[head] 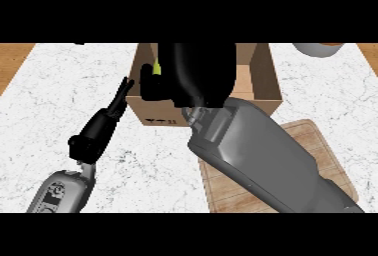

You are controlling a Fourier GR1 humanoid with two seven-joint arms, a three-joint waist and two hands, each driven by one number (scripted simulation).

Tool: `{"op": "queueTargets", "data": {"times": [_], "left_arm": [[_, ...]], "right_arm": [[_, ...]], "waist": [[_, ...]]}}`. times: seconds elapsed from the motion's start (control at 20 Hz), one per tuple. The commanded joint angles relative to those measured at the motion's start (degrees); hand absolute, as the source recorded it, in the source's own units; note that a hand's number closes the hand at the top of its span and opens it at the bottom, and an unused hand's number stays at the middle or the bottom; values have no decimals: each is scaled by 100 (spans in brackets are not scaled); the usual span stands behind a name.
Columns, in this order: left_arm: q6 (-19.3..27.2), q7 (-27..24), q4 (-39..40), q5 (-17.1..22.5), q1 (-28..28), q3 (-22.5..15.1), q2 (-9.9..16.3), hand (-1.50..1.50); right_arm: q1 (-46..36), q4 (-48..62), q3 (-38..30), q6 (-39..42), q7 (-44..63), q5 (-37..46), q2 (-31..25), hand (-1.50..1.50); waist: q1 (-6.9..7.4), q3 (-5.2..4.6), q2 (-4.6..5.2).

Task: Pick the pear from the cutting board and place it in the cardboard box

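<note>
Mostly hidden: my right hand [193, 70] covers the cardboard box [267, 95] and curls around the pear [156, 66], a yellow-green sliver. Left hand [111, 112] hangs relaxed, fingers straight.

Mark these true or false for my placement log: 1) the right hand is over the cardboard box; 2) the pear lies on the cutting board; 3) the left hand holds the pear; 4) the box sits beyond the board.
1) True: the right hand is over the cardboard box.
2) False: the pear shows by that hand, over the box, off the cutting board.
3) False: the left hand is open, holding nothing.
4) True.
</note>
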Motion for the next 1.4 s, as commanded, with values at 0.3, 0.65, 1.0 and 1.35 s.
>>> {"op": "queueTargets", "data": {"times": [0.3, 0.65, 1.0, 1.35], "left_arm": [[-235, 403, -254, 8, 147, 7, 6, 0], [-116, 369, 119, -144, -241, -120, -333, 0], [-242, 386, -243, -129, 113, -39, -207, 0], [-305, 10, -44, -161, 449, -6, -164, 0]], "right_arm": [[-241, 2334, -412, -1096, -942, 133, 118, 150], [297, 3014, -704, -2177, -1143, -1063, 120, -150], [79, 3437, -1164, -3081, -2218, -1792, 120, -150], [816, 2237, -1800, -4276, -3277, -2852, 117, -150]], "waist": [[68, -18, 38], [102, -15, 77], [136, -12, 62], [-35, -5, 23]]}}
